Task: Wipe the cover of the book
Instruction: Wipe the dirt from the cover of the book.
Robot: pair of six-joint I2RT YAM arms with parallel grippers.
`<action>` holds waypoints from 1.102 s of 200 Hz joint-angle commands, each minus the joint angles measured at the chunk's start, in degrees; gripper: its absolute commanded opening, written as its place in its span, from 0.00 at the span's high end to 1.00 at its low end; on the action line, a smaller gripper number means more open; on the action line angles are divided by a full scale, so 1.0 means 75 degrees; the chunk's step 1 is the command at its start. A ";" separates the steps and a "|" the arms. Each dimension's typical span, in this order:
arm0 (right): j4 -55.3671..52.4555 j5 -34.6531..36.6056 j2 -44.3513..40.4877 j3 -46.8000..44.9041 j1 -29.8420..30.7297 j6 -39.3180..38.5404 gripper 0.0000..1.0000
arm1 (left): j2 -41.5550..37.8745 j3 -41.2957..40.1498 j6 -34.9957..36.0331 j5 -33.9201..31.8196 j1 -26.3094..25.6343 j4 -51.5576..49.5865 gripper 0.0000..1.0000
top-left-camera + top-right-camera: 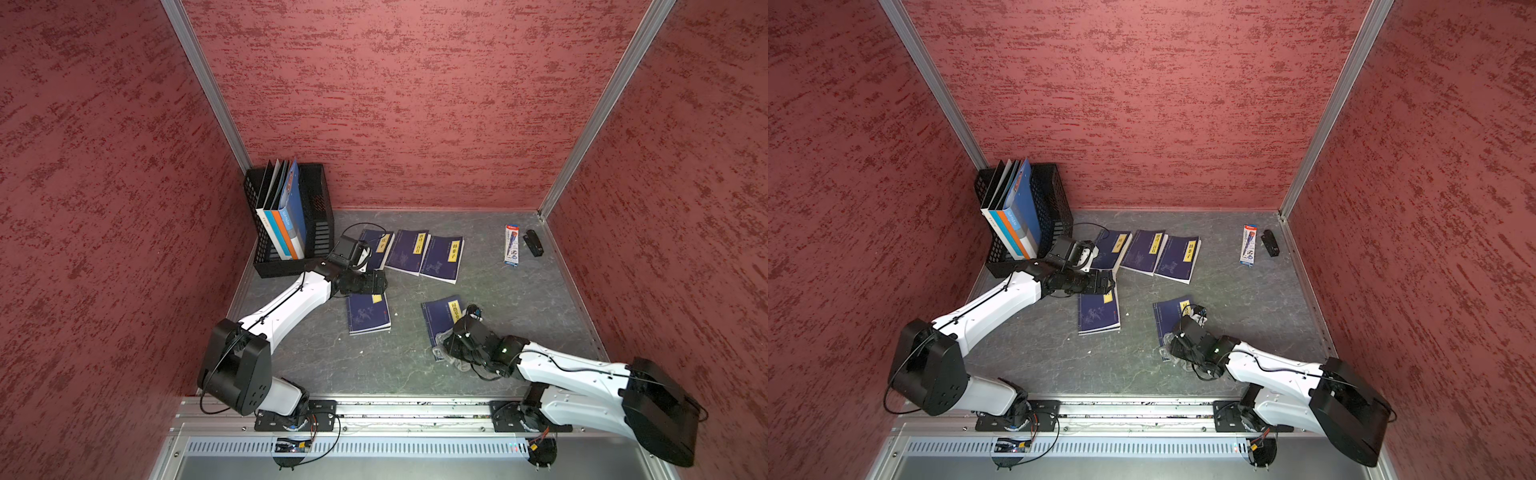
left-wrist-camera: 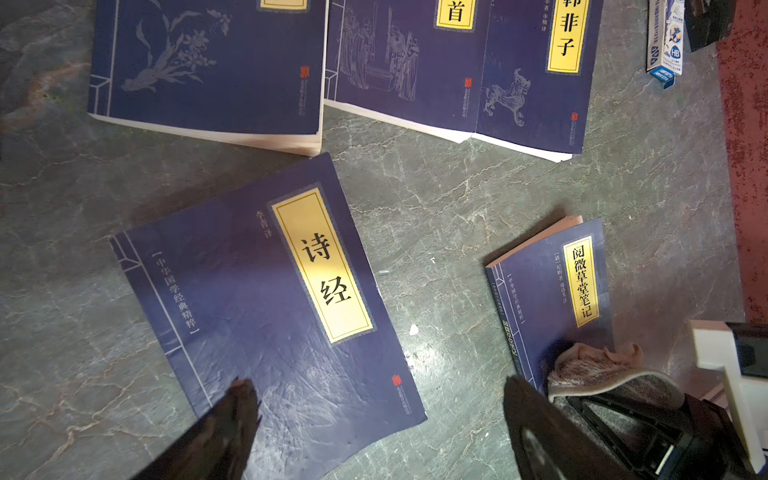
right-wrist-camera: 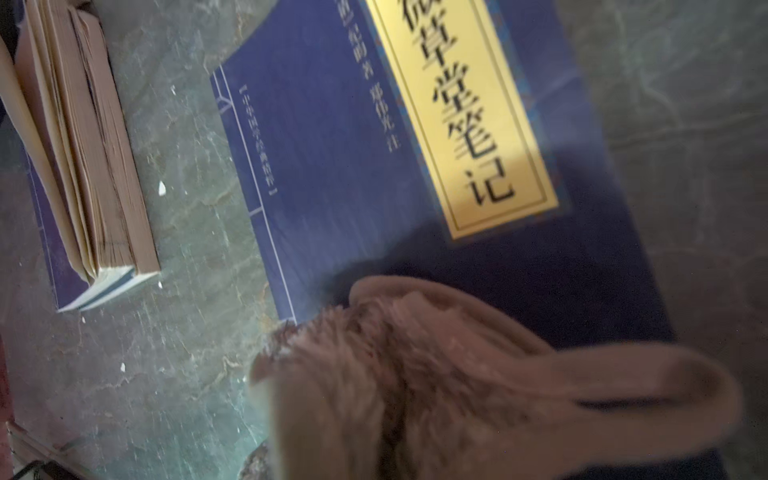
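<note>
The book [image 1: 438, 313] [image 3: 353, 166] has a dark blue cover with a yellow title label and lies flat at the front right of the table. A brownish fluffy cloth [image 3: 457, 374] [image 2: 598, 370] rests bunched on its near end. My right gripper [image 1: 455, 347] [image 1: 1177, 347] is shut on the cloth, which hides the fingers in the right wrist view. My left gripper [image 1: 376, 282] [image 2: 378, 382] hangs open over the far end of a second blue book [image 1: 368, 316] [image 2: 257, 299], holding nothing.
Three more blue books [image 1: 415, 253] lie in a row further back. A black mesh file basket [image 1: 320, 216] with upright folders stands at the back left. A pencil box [image 1: 512, 245] and a black stapler [image 1: 535, 243] lie at the back right. Red walls enclose the table.
</note>
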 commanded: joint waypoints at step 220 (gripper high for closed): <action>-0.1235 -0.0338 -0.0897 -0.0779 -0.1398 -0.0799 0.72 | 0.0310 0.0514 -0.0040 -0.0144 -0.0529 -0.0041 0.06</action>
